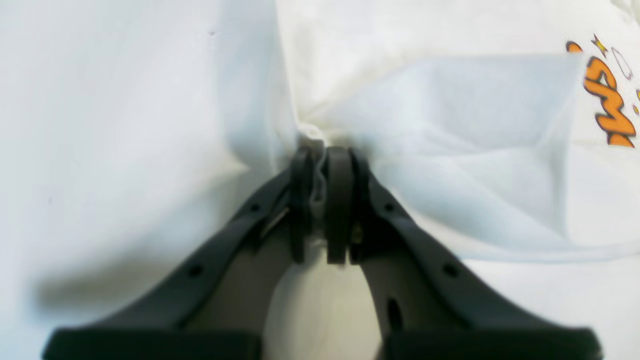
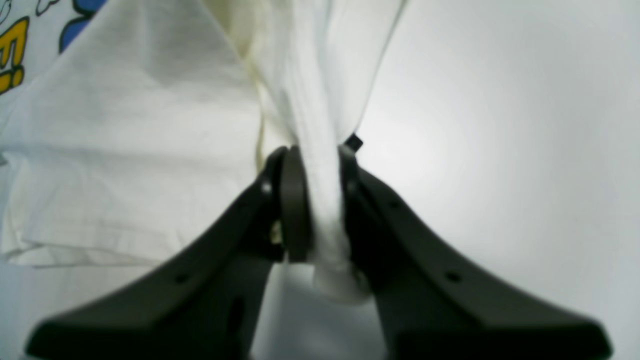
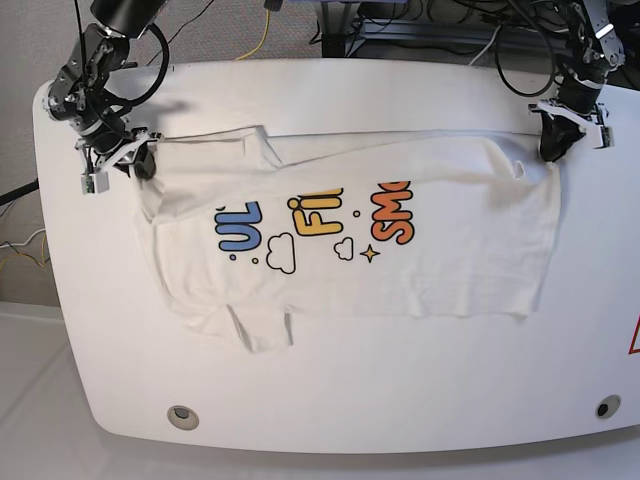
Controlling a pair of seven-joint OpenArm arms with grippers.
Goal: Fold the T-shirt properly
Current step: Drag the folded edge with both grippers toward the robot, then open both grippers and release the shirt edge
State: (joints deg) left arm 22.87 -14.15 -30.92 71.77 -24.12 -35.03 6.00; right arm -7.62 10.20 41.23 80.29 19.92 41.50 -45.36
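Note:
The white T-shirt (image 3: 450, 250) lies spread sideways across the table, print up. A plain white flap is folded over its far edge and cuts off the tops of the blue, yellow and orange letters. My left gripper (image 1: 322, 155) is shut on a bunch of cloth at the shirt's far right corner, seen in the base view at the right (image 3: 553, 148). My right gripper (image 2: 315, 155) is shut on a thick gather of cloth at the far left corner (image 3: 140, 163). One sleeve (image 3: 260, 330) sticks out at the near edge. The orange print (image 1: 607, 95) shows in the left wrist view.
The white table (image 3: 400, 380) has rounded front corners, each with a round hole (image 3: 181, 416) (image 3: 607, 406). Cables (image 3: 260, 35) and dark equipment lie behind its far edge. A red mark (image 3: 634, 335) shows at the right border.

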